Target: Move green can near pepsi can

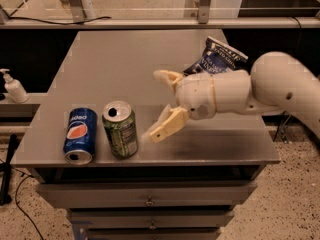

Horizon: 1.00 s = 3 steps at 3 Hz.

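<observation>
Sitting beside the pepsi can (80,135) at the front-left corner of the bench (125,64), the green can (120,129) looks done — tool (156,105) empty, fingers (167,126) apart.

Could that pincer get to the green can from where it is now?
Probably yes: the pincer is open, just right of the green can, with only table between them.

Lab; end effector (155,105) over grey drawer cabinet (210,195)
</observation>
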### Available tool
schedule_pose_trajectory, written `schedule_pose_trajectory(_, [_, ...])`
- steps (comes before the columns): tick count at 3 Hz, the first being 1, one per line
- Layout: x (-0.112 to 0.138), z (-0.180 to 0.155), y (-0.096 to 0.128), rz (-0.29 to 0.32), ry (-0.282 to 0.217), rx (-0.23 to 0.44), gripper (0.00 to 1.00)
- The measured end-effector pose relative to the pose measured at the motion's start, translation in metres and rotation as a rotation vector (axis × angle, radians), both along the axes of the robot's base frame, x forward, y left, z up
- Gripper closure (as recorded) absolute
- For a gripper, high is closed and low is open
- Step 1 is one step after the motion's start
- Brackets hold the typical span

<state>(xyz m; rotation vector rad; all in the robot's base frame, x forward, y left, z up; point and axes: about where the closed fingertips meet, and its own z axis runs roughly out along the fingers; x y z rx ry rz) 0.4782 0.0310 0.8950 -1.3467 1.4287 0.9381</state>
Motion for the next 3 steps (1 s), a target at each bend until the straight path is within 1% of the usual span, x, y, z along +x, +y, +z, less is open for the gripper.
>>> schedule_pose_trajectory(1, [0.038, 0.038, -0.045, -0.055, -0.085, -0.072, 0.00])
schedule_pose_trajectory(2, [0.066, 0.089, -0.084, -0.106, -0.173, -0.096, 0.00])
schedule_pose_trajectory(3, [0.074, 0.116, -0.096, -0.136, -0.216, -0.073, 0.00])
